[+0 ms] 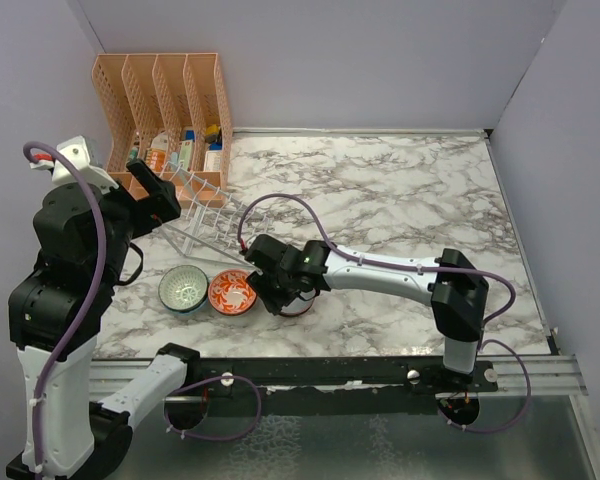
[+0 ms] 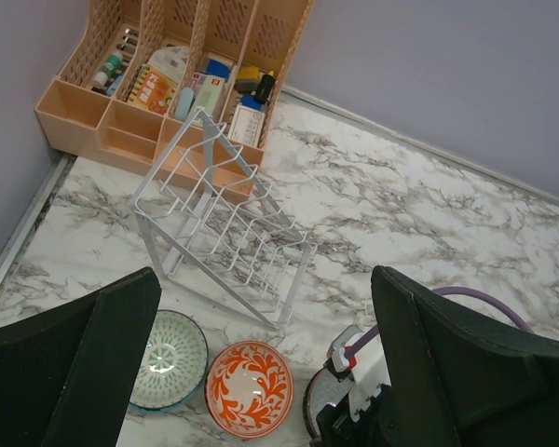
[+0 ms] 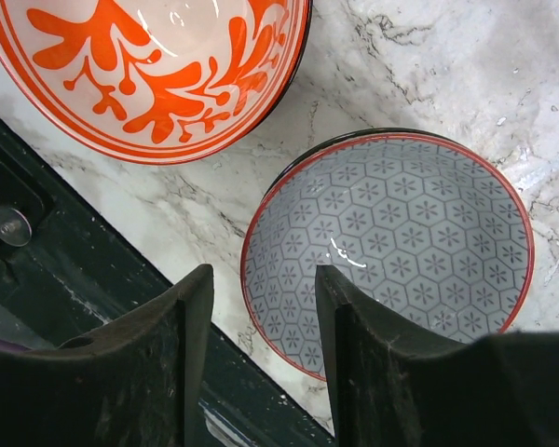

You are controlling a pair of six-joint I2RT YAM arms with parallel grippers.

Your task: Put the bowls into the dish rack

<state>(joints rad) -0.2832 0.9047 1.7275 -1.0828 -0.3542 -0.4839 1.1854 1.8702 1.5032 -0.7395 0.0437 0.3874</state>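
- Grey-blue bowl (image 3: 391, 242), right wrist view: it sits upright on the marble surface (image 3: 429, 65). Its near rim lies between the parted fingers of the right claw (image 3: 265, 312) and its body spreads toward 2 o'clock. It is not yet pinched. The orange-red bowl (image 3: 149, 65) sits close at 11 o'clock.
- Top view: the dish rack (image 1: 205, 215) lies at 10 o'clock from that claw. The orange-red bowl and the teal bowl (image 1: 183, 289) sit at 9 o'clock, so a raised path looks wise.
- Left wrist view: the left claw (image 2: 265, 279) gapes empty, high above the rack, with the orange organizer (image 2: 168, 74) beyond at 11 o'clock.

White-and-black arms (image 1: 380, 268) (purple cables (image 2: 475, 294), maybe sleeved).
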